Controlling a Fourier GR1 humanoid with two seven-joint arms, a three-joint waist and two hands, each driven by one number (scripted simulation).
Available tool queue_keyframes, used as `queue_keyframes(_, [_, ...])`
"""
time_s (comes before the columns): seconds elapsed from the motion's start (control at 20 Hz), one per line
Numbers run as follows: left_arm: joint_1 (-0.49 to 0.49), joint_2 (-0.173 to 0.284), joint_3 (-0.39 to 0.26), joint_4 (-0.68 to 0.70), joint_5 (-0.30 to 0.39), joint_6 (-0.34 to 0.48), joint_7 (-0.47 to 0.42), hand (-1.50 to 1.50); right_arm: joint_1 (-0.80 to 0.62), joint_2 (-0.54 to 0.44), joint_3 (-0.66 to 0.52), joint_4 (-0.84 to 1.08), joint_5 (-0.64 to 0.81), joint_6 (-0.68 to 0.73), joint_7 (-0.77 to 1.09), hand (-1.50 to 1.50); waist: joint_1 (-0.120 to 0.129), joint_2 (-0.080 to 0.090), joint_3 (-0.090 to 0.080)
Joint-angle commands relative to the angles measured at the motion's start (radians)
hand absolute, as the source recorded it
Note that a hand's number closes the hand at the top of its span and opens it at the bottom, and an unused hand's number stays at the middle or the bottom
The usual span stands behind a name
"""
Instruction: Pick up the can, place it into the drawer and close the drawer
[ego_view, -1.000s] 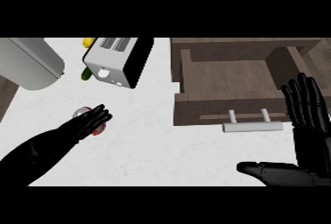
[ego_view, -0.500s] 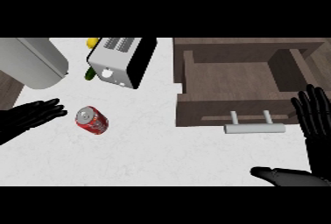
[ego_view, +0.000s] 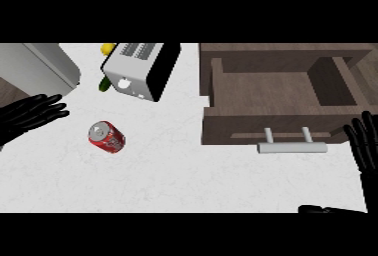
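Can (ego_view: 107, 137) lies between spread left hand (ego_view: 29, 115) and open drawer (ego_view: 277, 95), toaster (ego_view: 140, 70) behind

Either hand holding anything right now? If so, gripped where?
Nothing held. Left hand and right hand are both open; the can lies untouched on the counter.

On the white, faintly marbled counter top (ego_view: 170, 175) before me, a boxy toaster with a white body, black side panel and slotted silver top (ego_view: 139, 70) stands at the far side, left of centre, set at a slant. A small yellow object (ego_view: 108, 48) shows at its far left corner, and a dark green one (ego_view: 105, 85) lies against its left side; I cannot identify either. A large pale grey rounded appliance (ego_view: 37, 67) occupies the far left corner.
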Motion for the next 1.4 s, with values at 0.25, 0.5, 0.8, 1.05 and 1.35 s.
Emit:
queue_keyframes(0.25, [-0.116,-0.132,0.036,0.145,-0.194,-0.118,-0.051,-1.50,0.057,0.019,-0.020,0.023,0.003,0.038,-0.071,-1.50,-0.001,0.001,-0.001])
queue_keyframes(0.5, [-0.103,-0.190,0.043,0.138,-0.281,-0.105,-0.084,-1.50,0.037,0.020,-0.029,0.069,0.017,0.051,-0.094,-1.50,0.005,0.000,0.000])
queue_keyframes(0.8, [-0.139,-0.231,0.073,0.234,-0.419,-0.116,-0.168,-1.50,0.038,-0.015,-0.104,0.073,-0.056,0.101,-0.090,-1.50,0.001,0.001,-0.001])
queue_keyframes(1.05, [-0.092,-0.254,0.079,0.267,-0.636,-0.102,-0.327,-1.50,0.055,0.003,-0.077,0.015,-0.039,0.102,-0.064,-1.50,-0.002,0.002,-0.002])
queue_keyframes(1.35, [-0.162,-0.221,0.068,0.419,-0.719,-0.064,-0.475,-1.50,0.087,0.046,-0.031,0.060,0.023,0.096,-0.132,-1.50,-0.016,0.006,-0.003])
